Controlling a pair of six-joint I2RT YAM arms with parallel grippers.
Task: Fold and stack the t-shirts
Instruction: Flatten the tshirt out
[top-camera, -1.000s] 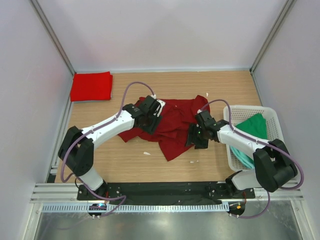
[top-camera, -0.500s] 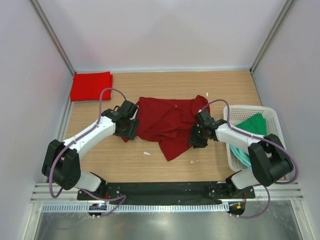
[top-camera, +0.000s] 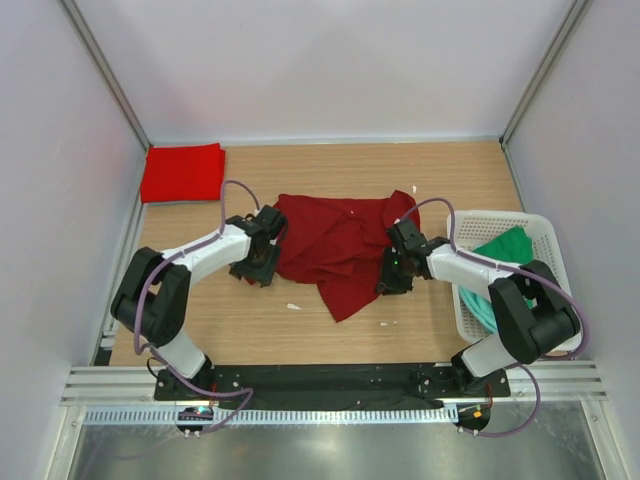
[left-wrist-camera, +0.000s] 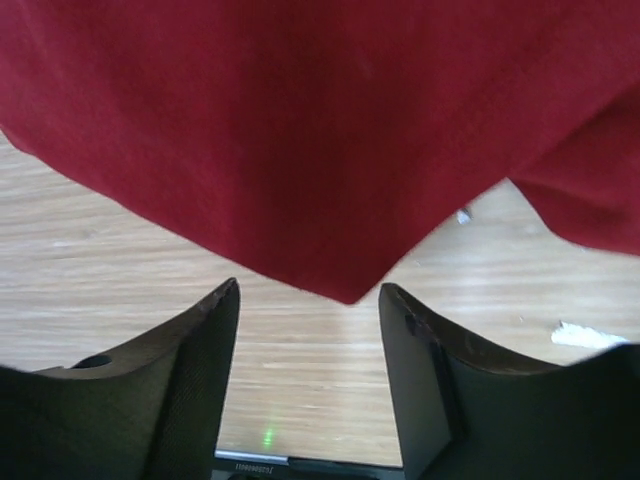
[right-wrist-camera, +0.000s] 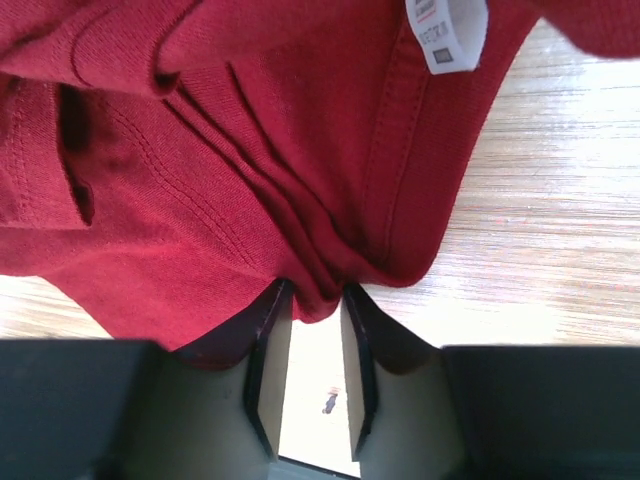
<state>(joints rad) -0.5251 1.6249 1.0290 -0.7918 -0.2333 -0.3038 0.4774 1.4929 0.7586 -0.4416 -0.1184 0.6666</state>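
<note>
A dark maroon t-shirt (top-camera: 330, 245) lies crumpled in the middle of the table. My left gripper (top-camera: 258, 262) is at its left edge and open; in the left wrist view a corner of the cloth (left-wrist-camera: 345, 285) hangs just ahead of the left gripper (left-wrist-camera: 308, 292), not between the fingers. My right gripper (top-camera: 392, 270) is at the shirt's right edge. In the right wrist view that gripper (right-wrist-camera: 316, 295) has its fingertips pinched on a bunched fold of the maroon shirt (right-wrist-camera: 250, 180) near its white label (right-wrist-camera: 447, 35). A bright red t-shirt (top-camera: 182, 172) lies folded at the back left.
A white basket (top-camera: 545, 235) stands at the right, holding a green t-shirt (top-camera: 508, 250) and a teal one (top-camera: 485, 312). Small white scraps (top-camera: 293, 306) lie on the wood in front of the maroon shirt. Side walls enclose the table.
My left arm has drawn back from over the maroon shirt to its left edge. The right gripper's jaws have narrowed onto the fold at the shirt's right edge.
</note>
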